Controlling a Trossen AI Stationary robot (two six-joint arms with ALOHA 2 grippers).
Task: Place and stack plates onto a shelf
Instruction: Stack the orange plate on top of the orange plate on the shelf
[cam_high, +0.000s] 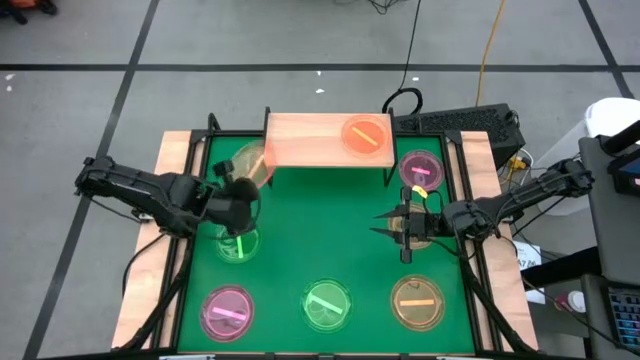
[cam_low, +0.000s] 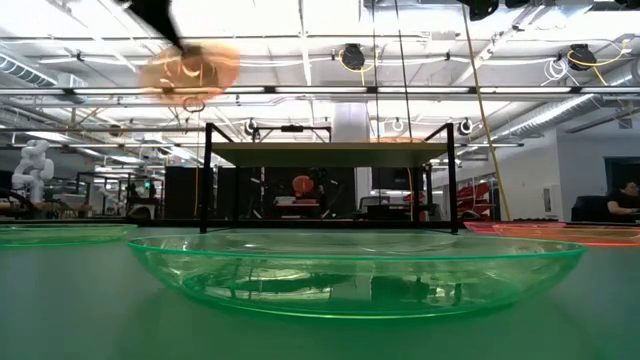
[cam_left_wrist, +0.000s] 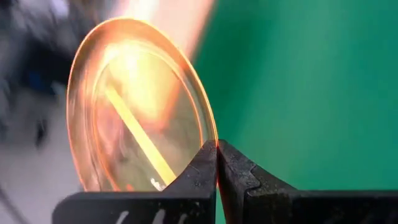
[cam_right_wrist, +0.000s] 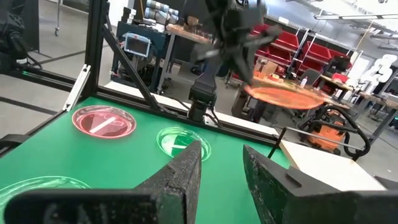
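Note:
My left gripper (cam_high: 243, 185) is shut on an amber plate (cam_high: 250, 160), held in the air by the left end of the light-wood shelf (cam_high: 310, 145). In the low view the amber plate (cam_low: 190, 68) hangs higher than the shelf top (cam_low: 330, 150). An orange plate (cam_high: 365, 133) lies flat on the shelf's right half. My right gripper (cam_high: 388, 224) is open and empty, high over the green table at the right. Other plates lie flat on the table: pink (cam_high: 420, 168), green (cam_high: 237, 243), pink (cam_high: 228, 310), green (cam_high: 327, 305), amber (cam_high: 418, 303). My left gripper pinches the amber plate's rim (cam_left_wrist: 211, 134) between its two fingers, at the edge nearest the wrist. One finger lies on the plate's inner face and the other on its underside. The plate is lifted clear of table and shelf and sticks out beyond the fingertips, slightly tilted.
The shelf stands on thin black legs (cam_low: 207, 180) at the table's far edge. The table has wooden side boards (cam_high: 165, 200). A keyboard (cam_high: 470, 122) and cables lie beyond the far right corner. A green plate (cam_low: 355, 270) fills the low view's foreground.

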